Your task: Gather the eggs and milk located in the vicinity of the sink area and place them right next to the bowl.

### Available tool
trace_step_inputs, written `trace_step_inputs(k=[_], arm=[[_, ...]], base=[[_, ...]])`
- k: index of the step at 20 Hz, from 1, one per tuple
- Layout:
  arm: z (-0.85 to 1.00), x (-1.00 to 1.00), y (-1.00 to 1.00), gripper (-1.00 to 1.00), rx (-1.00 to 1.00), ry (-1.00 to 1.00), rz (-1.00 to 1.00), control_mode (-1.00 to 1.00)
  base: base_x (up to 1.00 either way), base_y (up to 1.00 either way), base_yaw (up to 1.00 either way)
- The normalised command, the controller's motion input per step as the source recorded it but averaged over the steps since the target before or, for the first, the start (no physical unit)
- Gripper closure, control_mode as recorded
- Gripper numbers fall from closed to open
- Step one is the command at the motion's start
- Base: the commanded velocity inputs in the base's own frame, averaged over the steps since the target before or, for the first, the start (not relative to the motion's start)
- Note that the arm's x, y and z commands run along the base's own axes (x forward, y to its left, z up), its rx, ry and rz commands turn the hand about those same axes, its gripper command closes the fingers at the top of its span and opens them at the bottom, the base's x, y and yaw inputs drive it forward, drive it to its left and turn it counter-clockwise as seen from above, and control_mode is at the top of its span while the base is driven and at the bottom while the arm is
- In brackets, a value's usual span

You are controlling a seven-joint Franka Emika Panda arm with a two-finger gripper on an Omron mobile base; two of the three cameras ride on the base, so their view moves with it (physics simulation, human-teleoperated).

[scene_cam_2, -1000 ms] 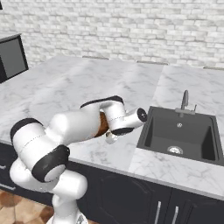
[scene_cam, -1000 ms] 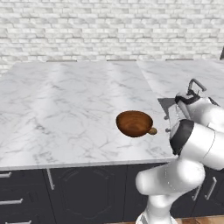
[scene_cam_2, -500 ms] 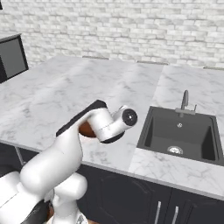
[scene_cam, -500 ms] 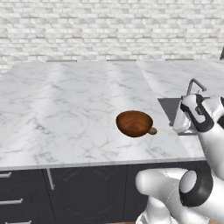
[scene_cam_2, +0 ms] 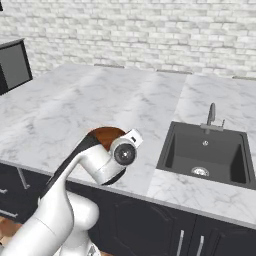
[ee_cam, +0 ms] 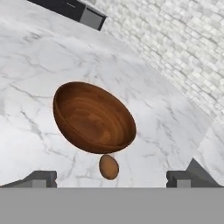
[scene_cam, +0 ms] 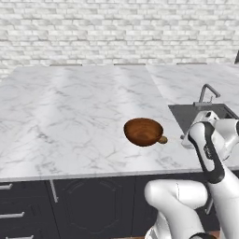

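Hand (ee_cam: pixel 111 179): seen with its two dark tips spread wide and nothing between them; it was judged released, with the reddish-brown egg just set free below it.
Egg (ee_cam: pixel 109 166): found lying on the marble right against the bowl's near side, touching or very nearly so; this placement was read as one part of the task done.
Bowl (ee_cam: pixel 93 117): left upright and bare inside, its wooden rim facing the hand; things were meant to go beside it, not in it.
Sink (scene_cam_2: pixel 204 152): seen well apart from the bowl, dark basin bare but for its drain, the faucet (scene_cam_2: pixel 212 114) at the back.
Milk and pale egg: no place could be given for them.
Surface (scene_cam: pixel 70 112): white veined marble, in a straight run with the sink set into it, dark cabinets underneath.
Room: a pale brick wall (scene_cam: pixel 116 32) was seen behind.
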Motion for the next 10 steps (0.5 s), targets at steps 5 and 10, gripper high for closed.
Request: trace_step_inputs(k=[5, 10], arm=[[0.00, 0.00, 0.00, -1.00, 0.00, -0.01, 0.00, 1.00], [0.00, 0.00, 0.00, -1.00, 0.00, 0.00, 0.00, 1.00]], base=[[-0.31, -0.12, -0.01], [-0.98, -0.53, -0.07]])
